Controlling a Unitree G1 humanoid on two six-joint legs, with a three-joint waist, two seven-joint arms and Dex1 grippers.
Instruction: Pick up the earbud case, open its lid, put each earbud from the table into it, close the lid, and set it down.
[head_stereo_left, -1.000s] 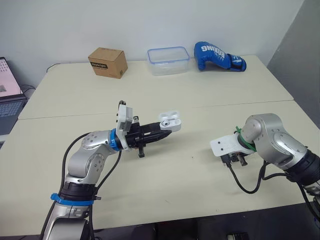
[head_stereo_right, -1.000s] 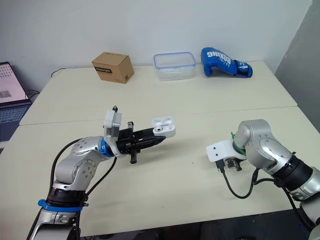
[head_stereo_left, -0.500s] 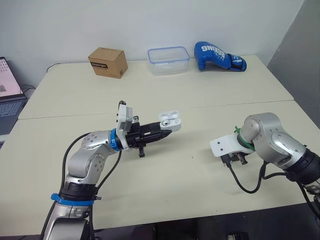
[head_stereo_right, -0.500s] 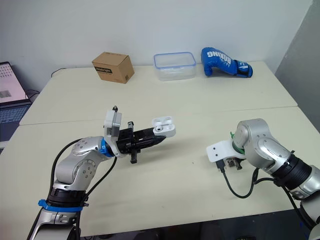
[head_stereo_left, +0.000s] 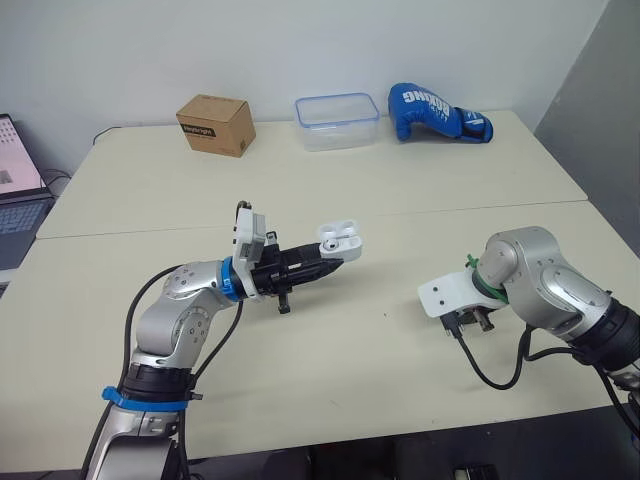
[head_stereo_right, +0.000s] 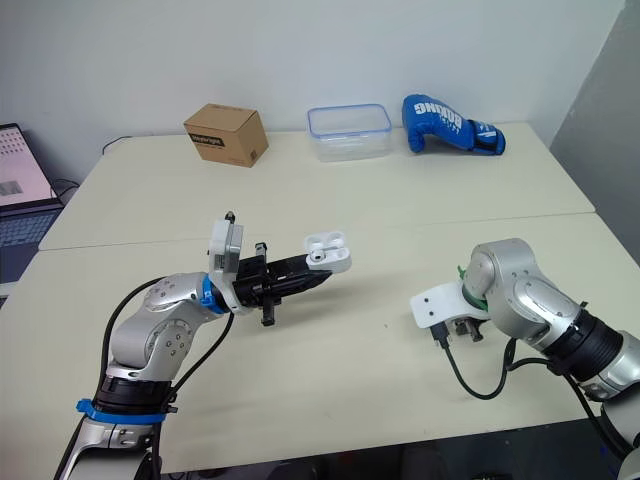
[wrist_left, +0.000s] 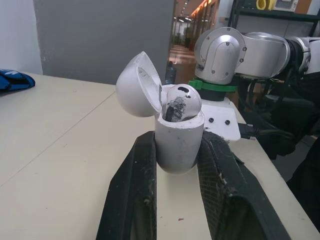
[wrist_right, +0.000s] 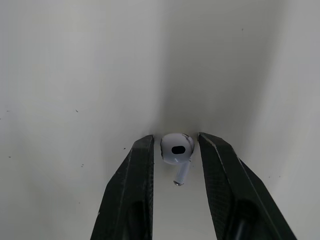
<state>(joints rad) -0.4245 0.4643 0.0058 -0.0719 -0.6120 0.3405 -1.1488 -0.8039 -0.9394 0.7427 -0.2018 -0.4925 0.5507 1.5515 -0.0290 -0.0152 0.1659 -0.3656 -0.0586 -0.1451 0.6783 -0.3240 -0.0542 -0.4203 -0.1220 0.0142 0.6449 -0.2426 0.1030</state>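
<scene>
Above the table (wrist_right: 75, 75) the left pincer (head_stereo_left: 330, 256) clamps the open case (wrist_left: 178, 127), one earbud (wrist_left: 181, 100) already inside, while the right pincer (wrist_right: 175, 140) stands open around the second earbud (wrist_right: 176, 149).

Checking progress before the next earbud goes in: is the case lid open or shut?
Open. The lid is hinged back off the case, and one earbud sits in the exposed top.

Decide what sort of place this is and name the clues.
Probably an office or lab workroom: a large pale table, a laptop beside it, and shelves next to a lit corridor beyond.
</scene>
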